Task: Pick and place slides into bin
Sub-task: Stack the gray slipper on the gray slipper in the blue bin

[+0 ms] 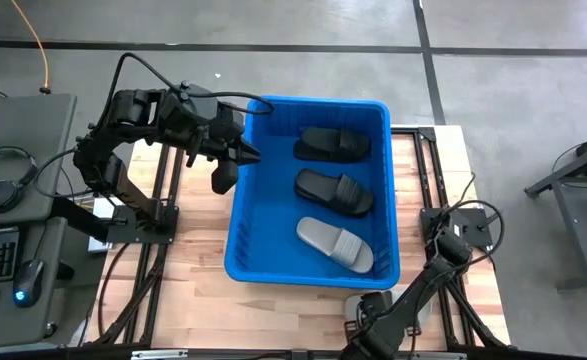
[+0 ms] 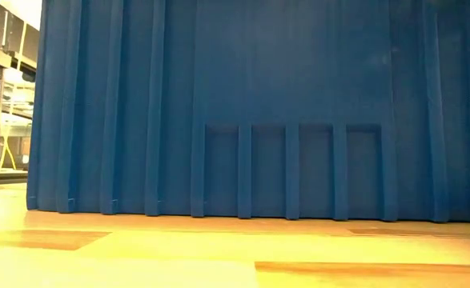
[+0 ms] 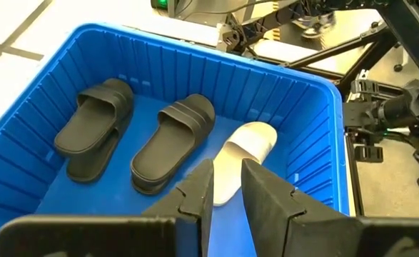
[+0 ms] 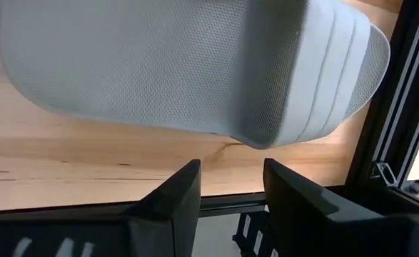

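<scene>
The blue bin (image 1: 241,215) stands in the middle of the wooden table; its ribbed wall (image 2: 243,112) fills the low view. On its floor lie two stacked pairs of black slides (image 1: 331,145) (image 1: 333,190) and one light grey slide (image 1: 335,243), side by side. My left gripper (image 3: 227,189) hangs open and empty above the bin's left rim (image 1: 225,175). Another light grey slide (image 4: 195,71) lies on the table by the near edge (image 1: 356,300). My right gripper (image 4: 230,178) points down just beside it, open, with nothing between its fingers.
Black frame rails (image 1: 428,200) run along the table's right side and close beside the loose slide (image 4: 391,128). Bare wood (image 1: 188,265) shows left of the bin. A side desk with a keyboard, mouse and headphones (image 1: 3,175) stands beyond the table's left edge.
</scene>
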{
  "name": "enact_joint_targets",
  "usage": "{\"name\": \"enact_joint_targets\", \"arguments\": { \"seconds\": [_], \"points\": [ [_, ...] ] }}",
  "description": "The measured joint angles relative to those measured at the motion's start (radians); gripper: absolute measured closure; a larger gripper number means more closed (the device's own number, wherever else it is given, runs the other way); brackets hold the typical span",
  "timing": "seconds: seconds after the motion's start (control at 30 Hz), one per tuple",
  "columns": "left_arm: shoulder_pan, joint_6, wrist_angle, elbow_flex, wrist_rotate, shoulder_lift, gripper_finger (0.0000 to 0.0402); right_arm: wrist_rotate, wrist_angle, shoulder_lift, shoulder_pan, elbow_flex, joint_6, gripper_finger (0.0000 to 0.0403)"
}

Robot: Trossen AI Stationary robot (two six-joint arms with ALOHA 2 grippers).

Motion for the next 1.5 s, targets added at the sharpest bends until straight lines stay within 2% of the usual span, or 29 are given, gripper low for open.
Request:
{"name": "enact_joint_targets", "arguments": {
  "seconds": [0.17,0.3,0.43,0.73,1.0,1.17,1.5],
  "points": [
    [0.000,0.000,0.008,0.000,-0.002,0.000,0.0334,0.015,0.004,-0.010,0.003,-0.007,0.005,0.0261],
    [0.000,0.000,0.019,0.000,-0.003,0.000,0.0334,-0.056,-0.002,-0.012,0.007,-0.052,-0.002,0.0261],
    [0.000,0.000,0.019,0.000,-0.004,0.000,0.0334,-0.014,0.012,-0.045,0.007,-0.075,0.004,0.0261],
    [0.000,-0.001,0.018,0.000,-0.004,0.000,0.0334,-0.014,-0.004,-0.092,0.005,-0.211,-0.012,0.0261],
    [0.000,-0.001,0.018,0.000,-0.004,0.000,0.0334,0.023,0.002,-0.092,0.000,-0.230,-0.005,0.0261],
    [0.000,-0.001,0.018,0.000,-0.004,0.000,0.0334,-0.017,-0.003,-0.089,-0.001,-0.264,-0.003,0.0261],
    [0.000,-0.001,0.017,0.000,-0.004,0.000,0.0334,-0.005,0.012,-0.089,0.031,-0.264,0.044,0.0261]
  ]
}}
